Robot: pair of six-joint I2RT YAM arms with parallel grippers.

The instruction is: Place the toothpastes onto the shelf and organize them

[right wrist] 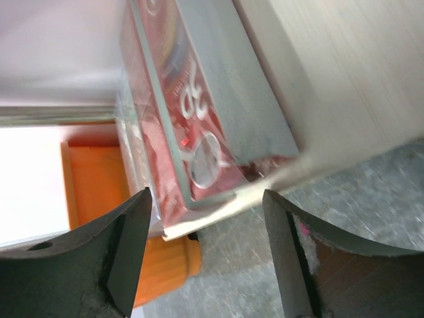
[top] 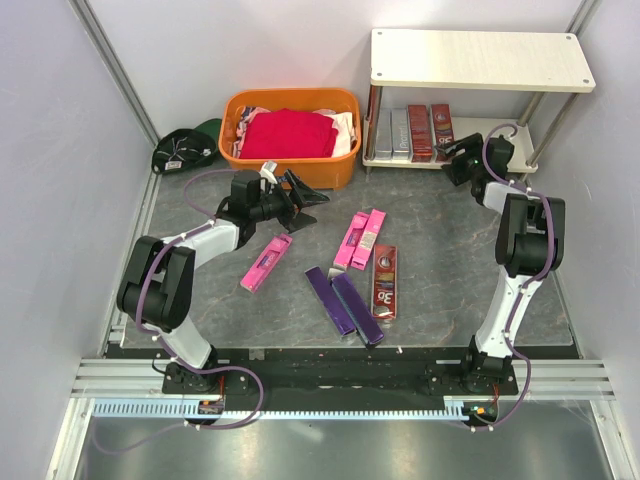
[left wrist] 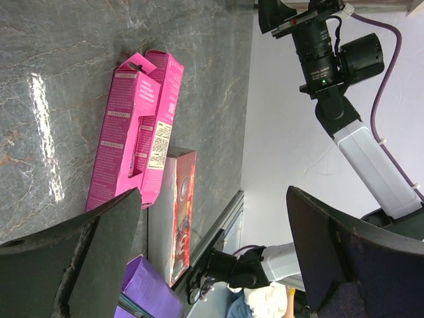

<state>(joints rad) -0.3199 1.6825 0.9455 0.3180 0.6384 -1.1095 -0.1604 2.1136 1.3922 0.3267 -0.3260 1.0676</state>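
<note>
The shelf (top: 480, 58) stands at the back right. Its lower board holds silver-grey toothpastes (top: 392, 132) and dark red ones (top: 430, 130). On the table lie one pink box (top: 266, 262), two pink boxes side by side (top: 360, 238), a dark red box (top: 385, 282) and two purple boxes (top: 343, 303). My left gripper (top: 318, 208) is open and empty beside the basket; its wrist view shows the pink pair (left wrist: 136, 129) and the red box (left wrist: 180, 212) beyond the gripper (left wrist: 213, 199). My right gripper (top: 450, 160) is open and empty at the lower board's front edge, facing a dark red box (right wrist: 192, 126) just beyond it (right wrist: 206, 195).
An orange basket (top: 240, 150) with a red cloth (top: 290, 133) stands left of the shelf. A dark green and black bundle (top: 188, 148) lies in the back left corner. Walls close in the table on the left, back and right.
</note>
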